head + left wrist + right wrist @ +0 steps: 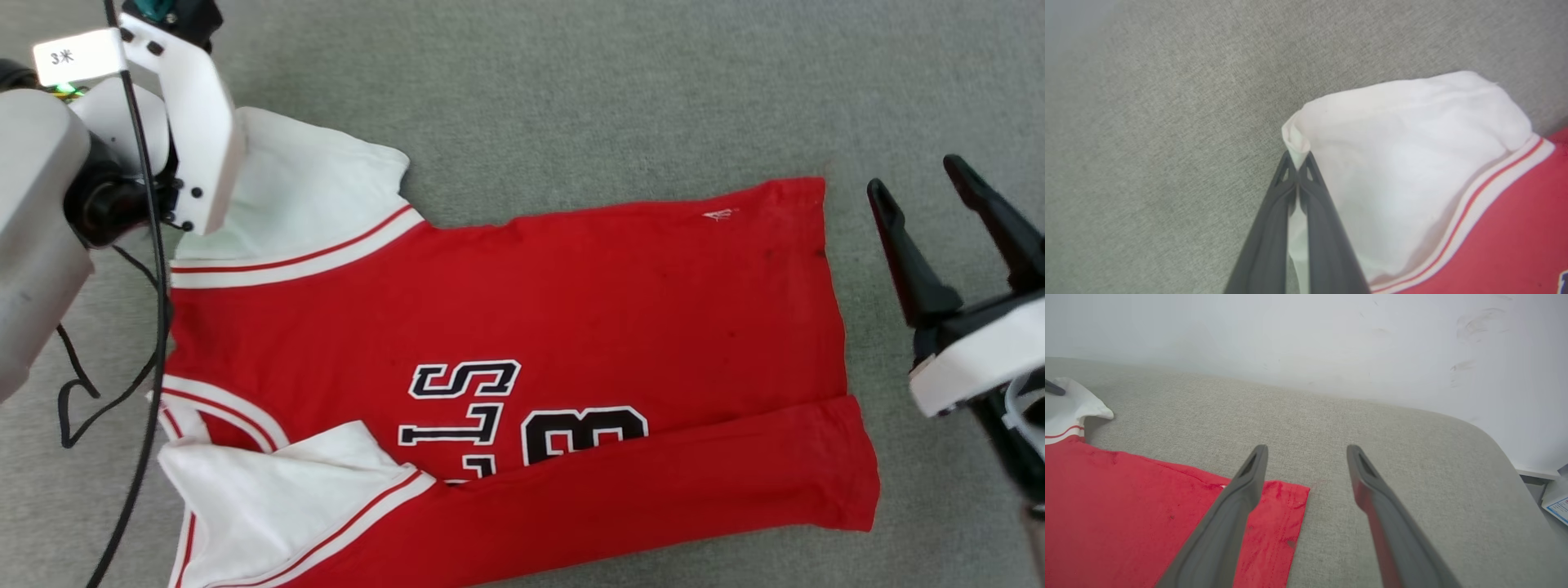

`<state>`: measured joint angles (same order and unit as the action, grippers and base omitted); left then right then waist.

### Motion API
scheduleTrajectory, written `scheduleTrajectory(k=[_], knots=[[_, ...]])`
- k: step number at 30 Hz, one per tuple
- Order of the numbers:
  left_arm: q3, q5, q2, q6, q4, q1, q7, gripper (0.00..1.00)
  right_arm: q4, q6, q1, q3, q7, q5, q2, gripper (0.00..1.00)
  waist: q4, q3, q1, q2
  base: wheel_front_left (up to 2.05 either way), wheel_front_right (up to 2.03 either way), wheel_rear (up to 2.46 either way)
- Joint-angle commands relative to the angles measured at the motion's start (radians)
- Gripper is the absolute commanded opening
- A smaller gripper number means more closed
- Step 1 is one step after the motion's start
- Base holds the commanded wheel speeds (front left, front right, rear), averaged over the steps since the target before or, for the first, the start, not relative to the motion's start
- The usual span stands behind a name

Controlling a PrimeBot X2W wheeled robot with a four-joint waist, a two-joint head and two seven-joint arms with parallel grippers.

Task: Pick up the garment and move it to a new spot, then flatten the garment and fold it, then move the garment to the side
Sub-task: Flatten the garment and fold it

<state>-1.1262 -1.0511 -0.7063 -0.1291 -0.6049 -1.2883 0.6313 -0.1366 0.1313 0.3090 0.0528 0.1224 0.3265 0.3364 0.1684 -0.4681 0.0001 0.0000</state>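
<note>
Left wrist view: left gripper (1298, 160) clenched on the outer edge of the far white sleeve (1404, 163), cloth pinched at the tips and bunched a little. Right gripper (913, 173) spread wide, holding nothing, hovering just off the far hem corner (808, 192), not touching.

Step, as I judge it: folding. The near long side (694, 465) is already turned over the body and the near sleeve (269, 482) is tucked in. The next move likely calls for the right gripper to take the hem corner, then both carry the far edge inward together, keeping it taut.

Garment (571, 294) lies flat on the grey fabric surface (612, 98), collar end left, hem end right, toward the surface's rounded far right corner. Red body, white sleeves with striped trim, black lettering (465, 400) partly covered by the fold.
</note>
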Motion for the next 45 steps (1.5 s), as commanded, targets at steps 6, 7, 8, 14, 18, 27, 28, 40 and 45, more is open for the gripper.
scheduleTrajectory(k=[6, 7, 8, 14, 18, 27, 28, 40, 45], knots=[[-0.025, 0.000, 0.010, 0.000, 0.058, 0.023, -0.096, 0.00, 0.047, -0.001, 0.134, 0.090, 0.294, 0.105, 0.175, 1.00, -0.065, 0.073, -0.0001, 0.0000, 0.00, 0.00, 0.00], [-0.030, 0.000, 0.010, 0.000, 0.070, 0.025, -0.108, 0.00, 0.061, -0.001, 0.155, 0.108, 0.349, 0.126, 0.198, 1.00, -0.071, 0.078, -0.0001, 0.0000, 0.00, 0.00, 0.00], [-0.034, 0.002, 0.009, 0.000, 0.082, 0.027, -0.121, 0.00, 0.079, -0.001, 0.179, 0.125, 0.401, 0.145, 0.220, 1.00, -0.079, 0.082, -0.0001, 0.0000, 0.00, 0.00, 0.00], [-0.059, 0.009, 0.016, 0.000, 0.148, 0.024, -0.171, 0.00, 0.168, -0.001, 0.295, 0.242, 0.640, 0.221, 0.302, 1.00, -0.122, 0.085, -0.0001, 0.0000, 0.00, 0.00, 0.00], [-0.073, 0.018, 0.014, 0.000, 0.188, 0.005, -0.190, 0.00, 0.248, -0.001, 0.357, 0.292, 0.740, 0.237, 0.308, 1.00, -0.144, 0.071, -0.0001, 0.0000, 0.00, 0.00, 0.00], [-0.081, 0.029, 0.015, 0.000, 0.238, -0.035, -0.217, 0.00, 0.436, -0.001, 0.441, 0.373, 0.778, 0.211, 0.263, 1.00, -0.177, 0.024, -0.0001, 0.0000, 0.00, 0.00, 0.00], [-0.082, 0.030, 0.015, 0.000, 0.239, -0.037, -0.222, 0.00, 0.459, -0.001, 0.442, 0.389, 0.776, 0.208, 0.257, 1.00, -0.180, 0.020, -0.0001, 0.0000, 0.00, 0.00, 0.00], [-0.101, 0.016, -0.001, 0.000, 0.224, -0.031, -0.262, 0.00, 0.608, 0.000, 0.447, 0.552, 0.668, 0.274, 0.230, 0.00, -0.178, 0.025, -0.0001, 0.0000, 0.00, 0.00, 0.00], [-0.108, -0.003, -0.006, 0.000, 0.212, 0.006, -0.297, 0.00, 0.619, -0.001, 0.466, 0.543, 0.533, 0.300, 0.261, 0.00, -0.174, 0.076, -0.0001, 0.0000, 0.00, 0.00, 0.00]])
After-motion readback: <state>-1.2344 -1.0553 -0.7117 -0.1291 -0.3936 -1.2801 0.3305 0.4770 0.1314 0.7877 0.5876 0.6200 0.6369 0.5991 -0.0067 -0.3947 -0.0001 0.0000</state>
